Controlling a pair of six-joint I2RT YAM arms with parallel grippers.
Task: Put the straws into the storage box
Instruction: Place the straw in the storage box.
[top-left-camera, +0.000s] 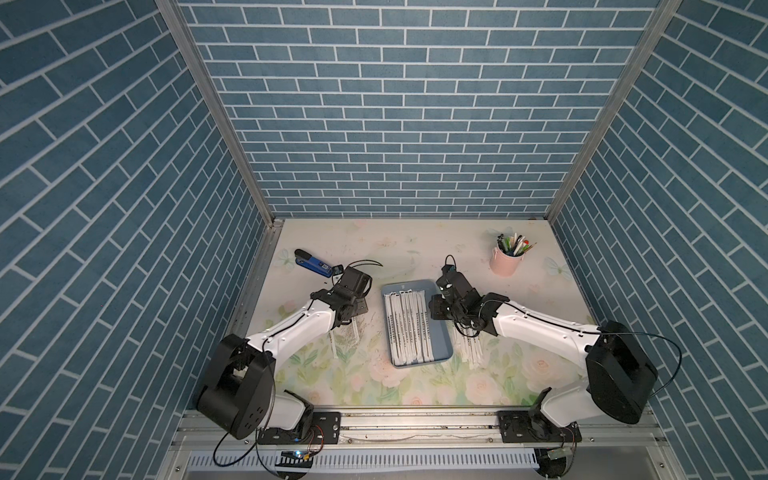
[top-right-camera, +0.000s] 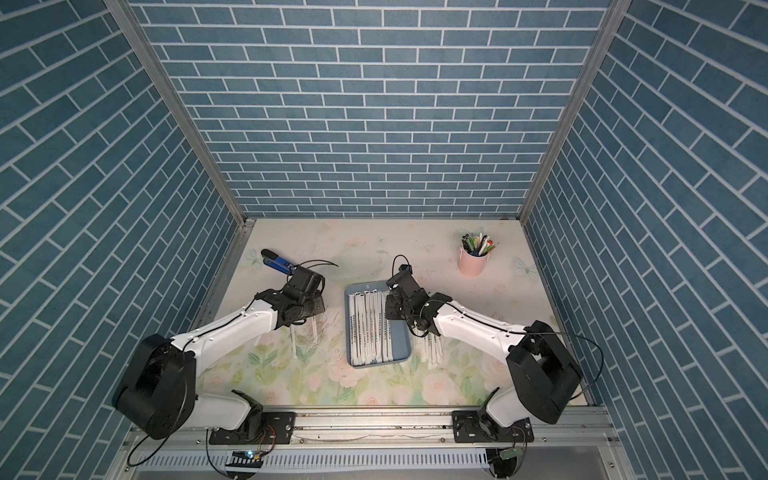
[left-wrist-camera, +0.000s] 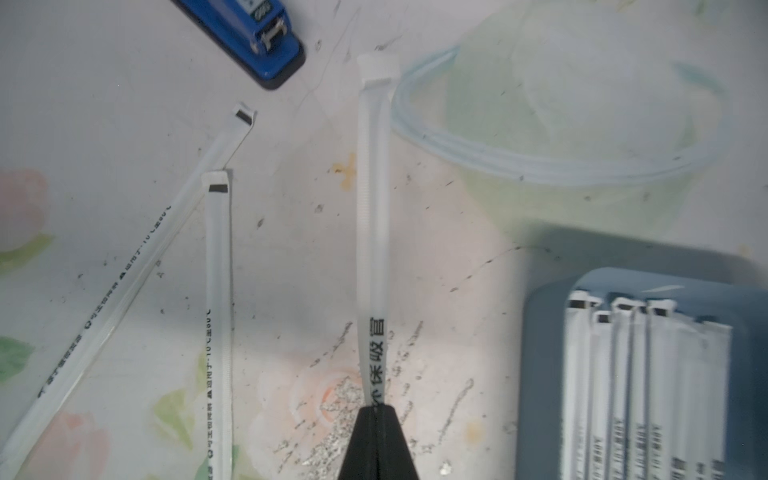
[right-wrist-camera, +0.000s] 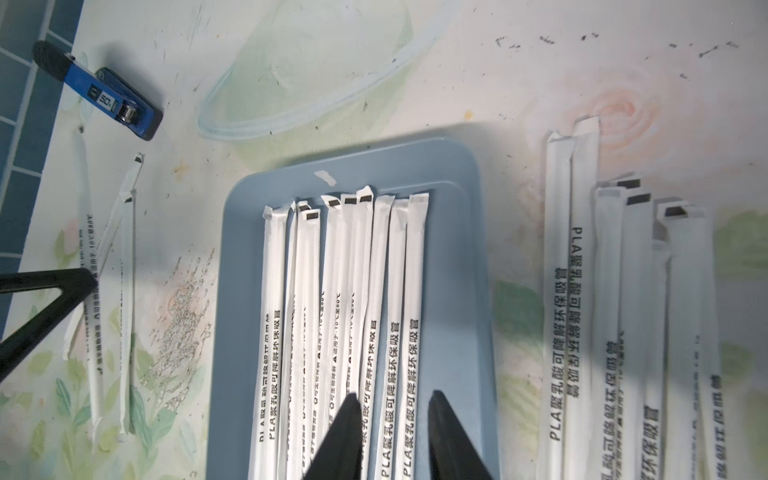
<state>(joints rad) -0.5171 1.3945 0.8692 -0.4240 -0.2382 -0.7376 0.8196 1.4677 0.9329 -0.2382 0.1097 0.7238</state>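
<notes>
**Left grips a straw, right open over box**

Storage box sits at frame centre. The straws lie lengthwise inside, leaving a bare strip along its right rim. Left fingers are clamped on one straw, with bare counter between it and the box edge. Right fingers are apart above the box. Loose pile lies just right of the rim.

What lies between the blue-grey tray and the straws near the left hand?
Nothing but bare tabletop with a scuffed grey patch; the right wrist view shows that gap between the storage box and those straws.
</notes>
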